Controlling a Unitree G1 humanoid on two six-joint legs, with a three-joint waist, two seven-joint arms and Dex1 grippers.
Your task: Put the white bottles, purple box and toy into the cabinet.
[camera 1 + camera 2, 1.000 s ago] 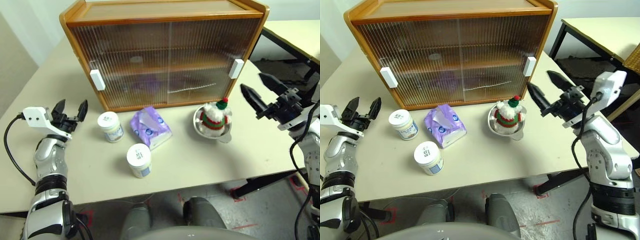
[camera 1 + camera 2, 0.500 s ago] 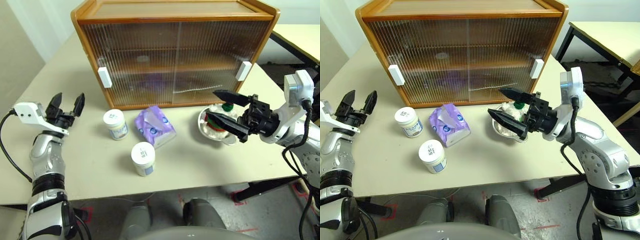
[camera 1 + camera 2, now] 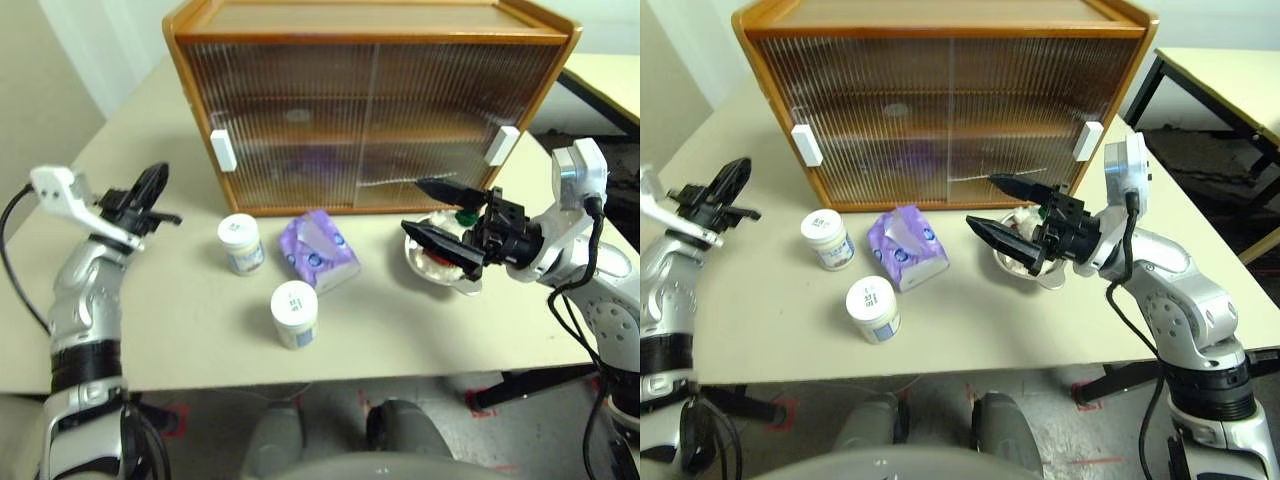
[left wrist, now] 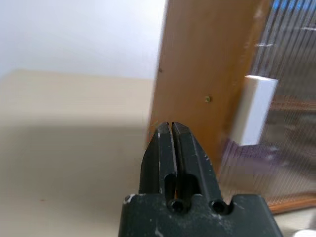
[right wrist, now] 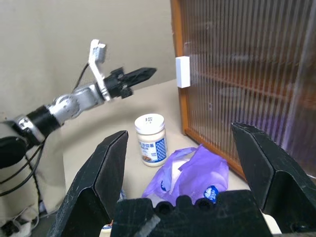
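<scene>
A: Where do the task's things sit?

B: All on the table (image 3: pixel 180 320), in front of the cabinet (image 3: pixel 370 100), whose two ribbed sliding doors are both closed, with a white handle (image 3: pixel 223 150) at the outer edge of each. One white bottle (image 3: pixel 241 243) stands below the left door, near that handle. The second white bottle (image 3: pixel 296 313) is at about 5 o'clock from the first, nearer the table's front edge. The purple box (image 3: pixel 318 251) lies between them and a little to the right, at about 1 o'clock from the second bottle, apart from both.

A: And the toy?

B: In its small metal bowl (image 3: pixel 440 272), at 3 o'clock from the purple box, below the right door. Part of the toy (image 3: pixel 464 215) shows – its white fluffy body, with bits of green and red – behind the right claw.

A: So what is the right claw doing?

B: The right claw (image 3: pixel 432 213) has its black fingers spread wide, pointing toward 9 o'clock, above the bowl. I cannot tell whether it touches the toy.

A: And the left one?

B: The left claw (image 3: pixel 150 190) hangs over the table's left side, at 9 o'clock from the first bottle and well apart from it – fingers pressed together, holding nothing. In the left wrist view it points at the cabinet's left wooden side, with the handle beside it
</scene>
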